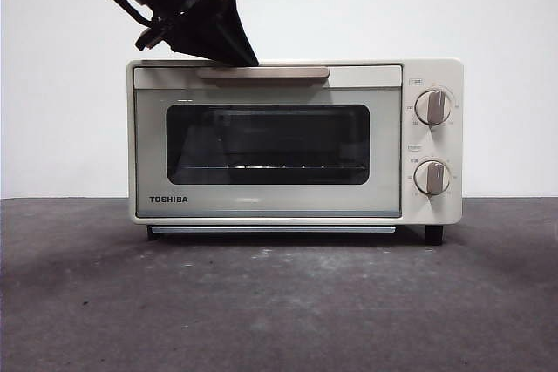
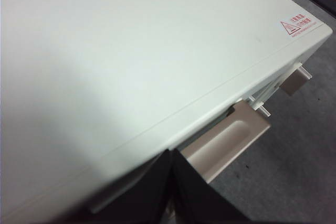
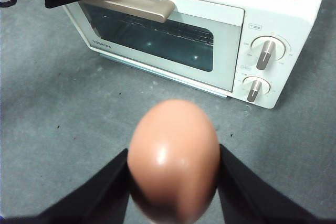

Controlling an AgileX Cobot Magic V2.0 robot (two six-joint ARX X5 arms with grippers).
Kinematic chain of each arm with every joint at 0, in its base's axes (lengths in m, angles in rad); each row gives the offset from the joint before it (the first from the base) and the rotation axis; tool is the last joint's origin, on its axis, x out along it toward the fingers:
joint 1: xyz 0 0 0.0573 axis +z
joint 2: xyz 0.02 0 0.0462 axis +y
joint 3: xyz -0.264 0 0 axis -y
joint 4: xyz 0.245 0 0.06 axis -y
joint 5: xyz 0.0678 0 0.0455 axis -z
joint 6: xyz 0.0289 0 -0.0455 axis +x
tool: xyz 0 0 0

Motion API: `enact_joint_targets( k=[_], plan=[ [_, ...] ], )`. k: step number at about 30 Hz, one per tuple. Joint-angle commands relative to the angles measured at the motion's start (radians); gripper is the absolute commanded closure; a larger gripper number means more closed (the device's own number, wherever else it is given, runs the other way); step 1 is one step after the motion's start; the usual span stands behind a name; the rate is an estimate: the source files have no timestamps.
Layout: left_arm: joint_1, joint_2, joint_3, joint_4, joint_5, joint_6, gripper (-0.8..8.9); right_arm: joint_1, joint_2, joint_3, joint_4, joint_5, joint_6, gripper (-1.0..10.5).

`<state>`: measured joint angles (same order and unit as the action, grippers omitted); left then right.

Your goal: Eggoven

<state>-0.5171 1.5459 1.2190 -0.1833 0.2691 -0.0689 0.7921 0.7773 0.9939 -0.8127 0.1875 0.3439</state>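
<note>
The cream TOSHIBA toaster oven (image 1: 270, 206) stands on the grey table with its door closed; it also shows in the right wrist view (image 3: 231, 51). My left gripper (image 1: 228, 48) comes down from the upper left, its jaws together, with its tips near the middle of the beige handle (image 1: 279, 72). The left wrist view shows the oven's top (image 2: 131, 51) and the handle (image 2: 231, 140) just beyond my jaws. My right gripper (image 3: 173, 182) is shut on the reddish-brown egg (image 3: 173, 161) and holds it above the table in front of the oven. The egg is out of the front view.
Two round knobs (image 1: 433, 107) (image 1: 432, 178) sit on the oven's right panel. The grey table (image 1: 279, 302) stretches in front of the oven. A white wall (image 1: 61, 111) stands behind it.
</note>
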Motion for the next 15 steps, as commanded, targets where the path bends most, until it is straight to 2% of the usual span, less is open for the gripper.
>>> enact_joint_targets(
  k=[1,15],
  plan=[
    [-0.034,0.038,0.004,-0.067,-0.004,0.017,8.06,0.011,0.004,0.016,0.004,0.005,-0.008,9.4],
    [-0.277,0.034,0.004,-0.269,-0.004,0.021,8.06,0.010,0.005,0.016,0.013,0.006,-0.015,9.4]
  ],
)
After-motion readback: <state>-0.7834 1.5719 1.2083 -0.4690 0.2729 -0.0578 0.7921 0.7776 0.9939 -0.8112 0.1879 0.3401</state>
